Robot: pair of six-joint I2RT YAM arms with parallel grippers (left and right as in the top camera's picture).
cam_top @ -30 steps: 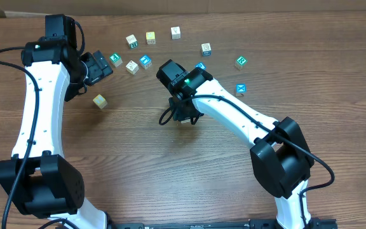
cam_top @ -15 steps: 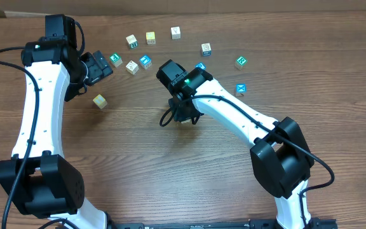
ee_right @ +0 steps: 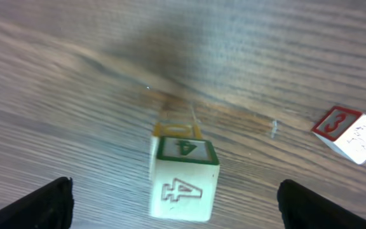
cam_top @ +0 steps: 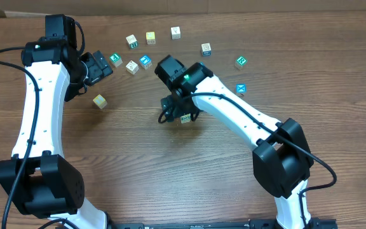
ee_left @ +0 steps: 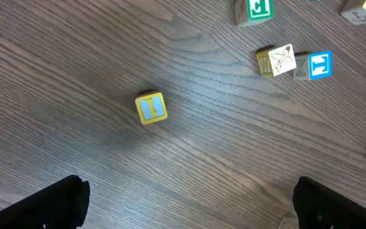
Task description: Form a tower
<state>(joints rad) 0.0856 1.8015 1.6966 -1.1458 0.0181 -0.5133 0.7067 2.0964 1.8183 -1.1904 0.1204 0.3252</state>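
Right wrist | tower [ee_right: 183, 175] is seen freestanding | right gripper [ee_right: 186, 207] is spread wide astride it for clearance | left gripper [ee_left: 189, 203] is held wide, empty

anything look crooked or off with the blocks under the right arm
The number 4 cube in the right wrist view looks misaligned: a yellow cube peeks out behind it, so the two seem offset rather than squarely stacked. Nothing else stands out.
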